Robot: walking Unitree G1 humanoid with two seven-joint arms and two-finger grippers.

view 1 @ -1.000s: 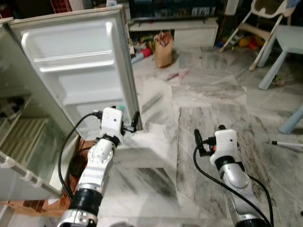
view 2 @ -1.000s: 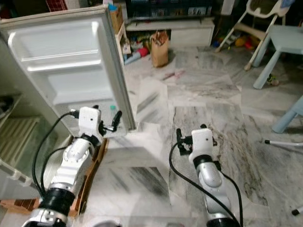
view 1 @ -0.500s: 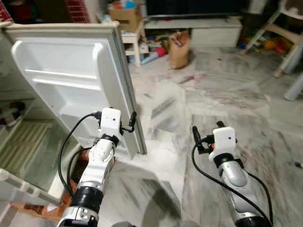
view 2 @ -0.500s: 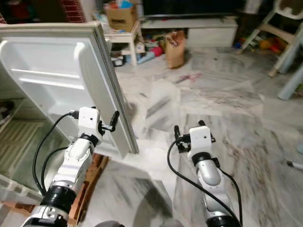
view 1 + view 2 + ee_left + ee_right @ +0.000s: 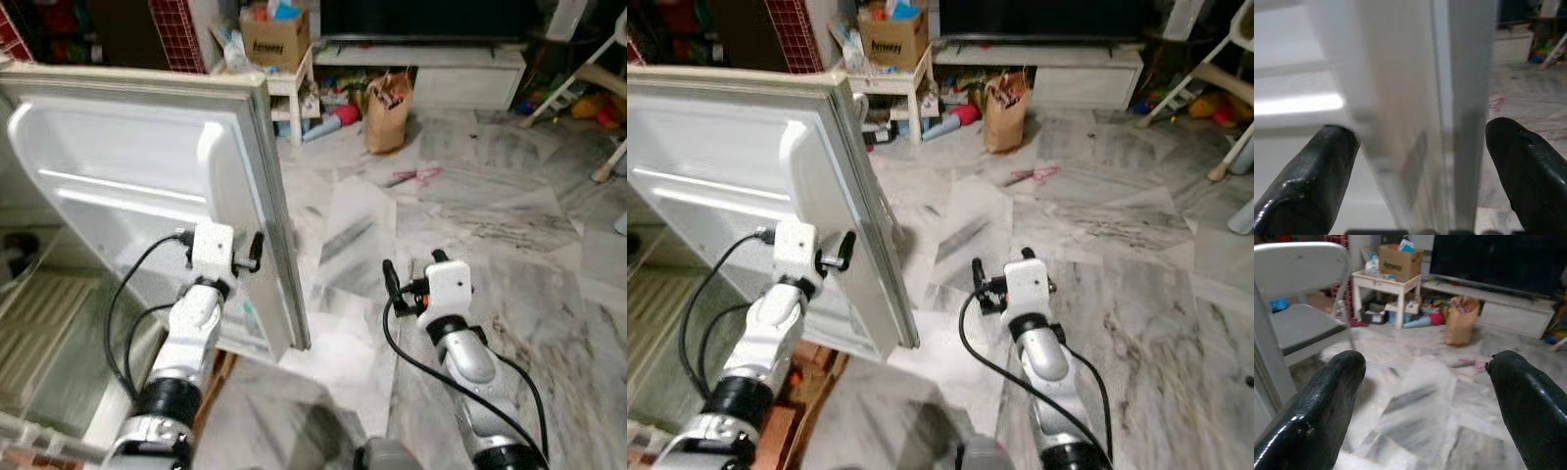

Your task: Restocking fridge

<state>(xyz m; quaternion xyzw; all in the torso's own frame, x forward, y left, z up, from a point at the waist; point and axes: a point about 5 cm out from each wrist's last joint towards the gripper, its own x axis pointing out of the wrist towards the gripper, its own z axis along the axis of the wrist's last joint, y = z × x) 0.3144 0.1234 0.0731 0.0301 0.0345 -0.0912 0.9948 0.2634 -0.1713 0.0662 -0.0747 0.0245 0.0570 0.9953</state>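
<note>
The fridge door (image 5: 147,186) stands open on the robot's left. The left gripper (image 5: 1415,166) is spread wide in front of the door's inner face near its free edge, gripping nothing. The right gripper (image 5: 1425,396) hangs wide and empty over the floor (image 5: 460,206). Nothing clamps the door.

Indoor light, even and fairly bright on the marble floor (image 5: 460,206); top of the head frames goes dark around the TV (image 5: 1048,20). Soft shadows only. Left wrist frame: fridge door (image 5: 1400,122) close up, smeared and out of focus. Right wrist frame soft, fingers (image 5: 1327,401) fairly sharp.
</note>
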